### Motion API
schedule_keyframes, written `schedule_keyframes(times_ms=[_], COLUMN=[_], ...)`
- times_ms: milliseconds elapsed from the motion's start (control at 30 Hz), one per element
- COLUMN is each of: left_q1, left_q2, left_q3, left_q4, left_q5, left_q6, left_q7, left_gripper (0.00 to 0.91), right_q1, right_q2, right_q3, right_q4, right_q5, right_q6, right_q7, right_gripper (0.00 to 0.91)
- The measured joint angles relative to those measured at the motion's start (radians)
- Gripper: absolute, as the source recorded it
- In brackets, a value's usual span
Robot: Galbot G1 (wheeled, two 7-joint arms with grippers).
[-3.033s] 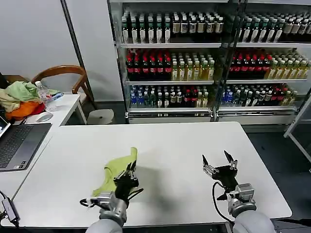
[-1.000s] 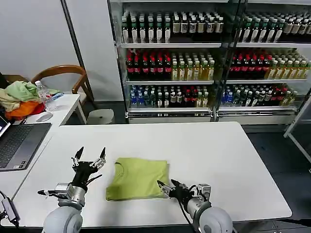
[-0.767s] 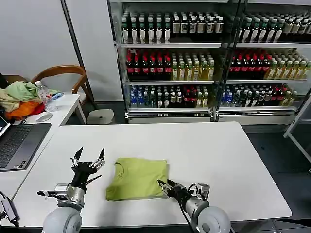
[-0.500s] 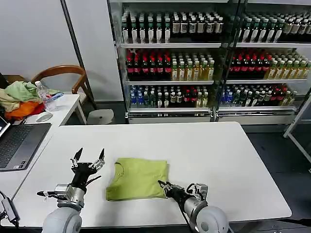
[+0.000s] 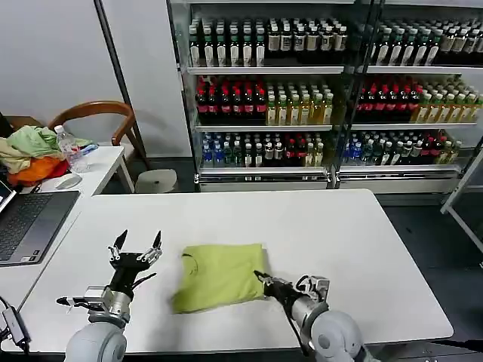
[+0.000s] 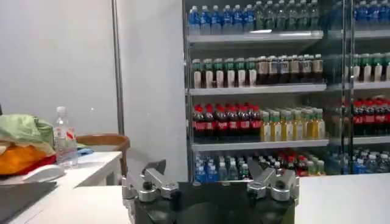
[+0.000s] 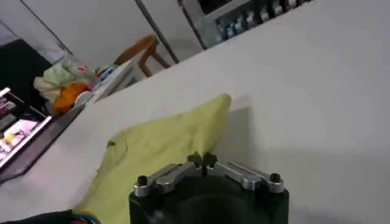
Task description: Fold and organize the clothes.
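Observation:
The lime yellow-green T-shirt lies folded into a rough rectangle on the white table, collar toward the left. My right gripper sits low at the shirt's near right corner. In the right wrist view its tips meet, shut on the edge of the T-shirt. My left gripper is raised to the left of the shirt, apart from it, fingers spread open and pointing level forward. The left wrist view shows that gripper with nothing between the fingers.
A laptop lies on the left side table, with a heap of pale green, beige and orange garments and a water bottle behind it. A wooden chair and drink shelves stand beyond the table.
The left gripper let go of the shirt and rose to the left, open. The right gripper came down to the near right corner, shut there, and the shirt has shifted slightly right.

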Motion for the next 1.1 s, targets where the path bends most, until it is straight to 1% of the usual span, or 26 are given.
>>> schedule_keyframes(times_ms=[300, 567, 733, 867, 1100], left_q1=[0.005, 0.013, 0.014, 0.015, 0.016], left_q2=[-0.001, -0.005, -0.003, -0.005, -0.007], left_q3=[-0.001, 0.001, 0.001, 0.005, 0.01], left_q4=[0.001, 0.001, 0.001, 0.004, 0.005], left_q5=[0.0, 0.0, 0.0, 0.0, 0.001], left_q6=[-0.001, -0.003, -0.003, -0.003, -0.003], left_q7=[-0.003, -0.003, -0.004, -0.003, -0.003], left_gripper=[0.907, 0.907, 0.907, 0.907, 0.907], right_q1=[0.009, 0.016, 0.016, 0.02, 0.026], right_q2=[-0.023, -0.023, -0.017, -0.016, -0.021], right_q3=[0.04, 0.051, 0.058, 0.065, 0.076], right_q4=[0.027, -0.008, -0.034, -0.049, -0.05], right_q5=[-0.022, -0.08, -0.107, -0.121, -0.137], right_q6=[0.016, 0.057, 0.103, 0.136, 0.154], right_q7=[-0.012, -0.012, 0.008, 0.034, 0.052], right_gripper=[0.0, 0.0, 0.0, 0.0, 0.0])
